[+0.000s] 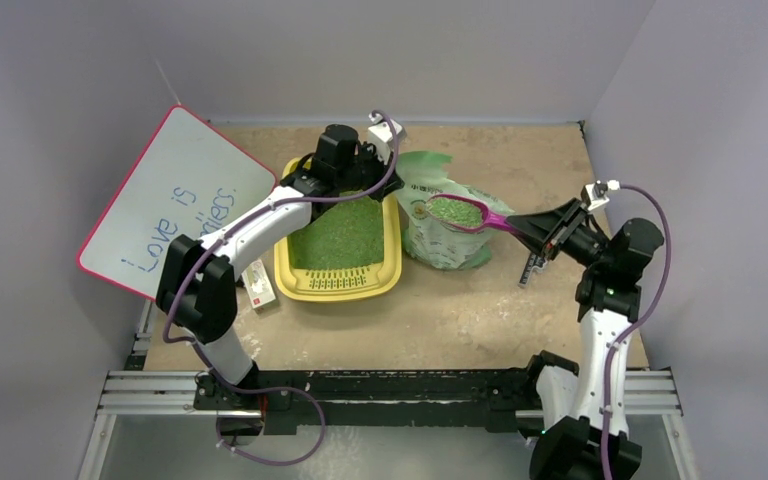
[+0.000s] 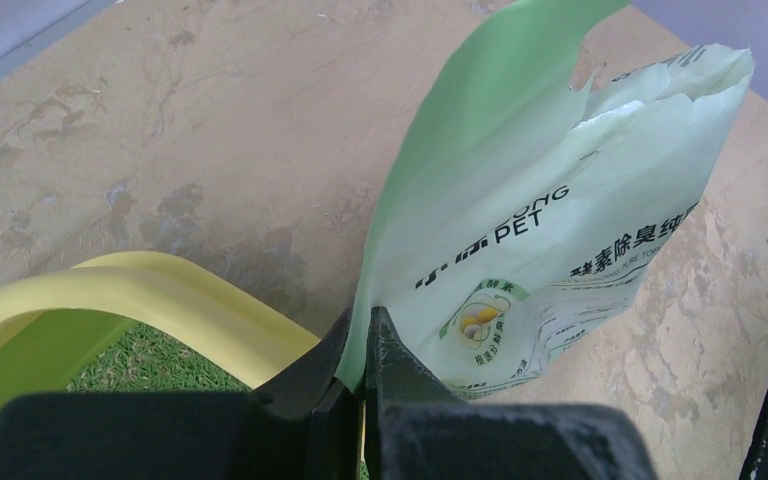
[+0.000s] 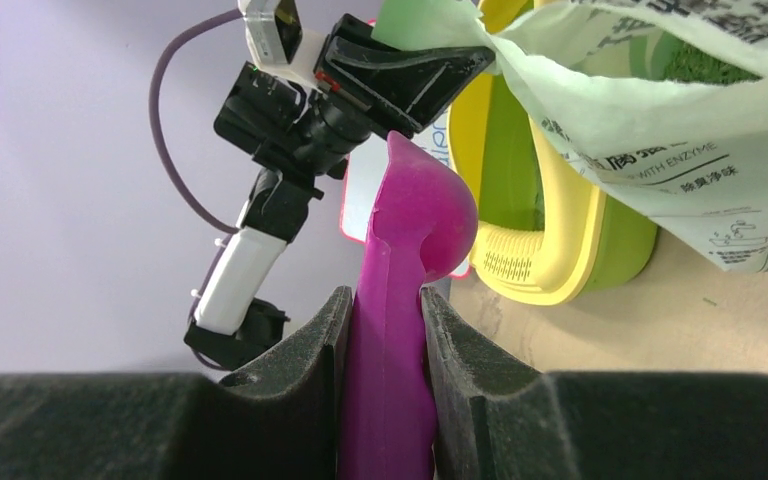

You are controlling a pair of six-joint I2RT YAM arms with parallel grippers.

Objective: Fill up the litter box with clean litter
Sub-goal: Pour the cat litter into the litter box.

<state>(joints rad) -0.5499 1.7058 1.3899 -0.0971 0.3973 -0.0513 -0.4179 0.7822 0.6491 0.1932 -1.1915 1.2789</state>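
Note:
The yellow litter box (image 1: pixel 392 262) sits mid-table with green litter (image 1: pixel 340 232) covering its floor; its rim also shows in the left wrist view (image 2: pixel 160 300) and the right wrist view (image 3: pixel 560 250). My left gripper (image 1: pixel 388 170) is shut on the torn top edge of the pale green litter bag (image 1: pixel 450 240), as the left wrist view (image 2: pixel 364 345) shows. My right gripper (image 1: pixel 530 226) is shut on the handle of the purple scoop (image 3: pixel 400 300). The scoop bowl (image 1: pixel 457 212) is full of green litter and hovers over the bag, right of the box.
A white board with pink edge (image 1: pixel 175 200) leans at the left, close to the left arm. A small white box (image 1: pixel 259 285) lies by the litter box's near left corner. Grey walls enclose the table on three sides.

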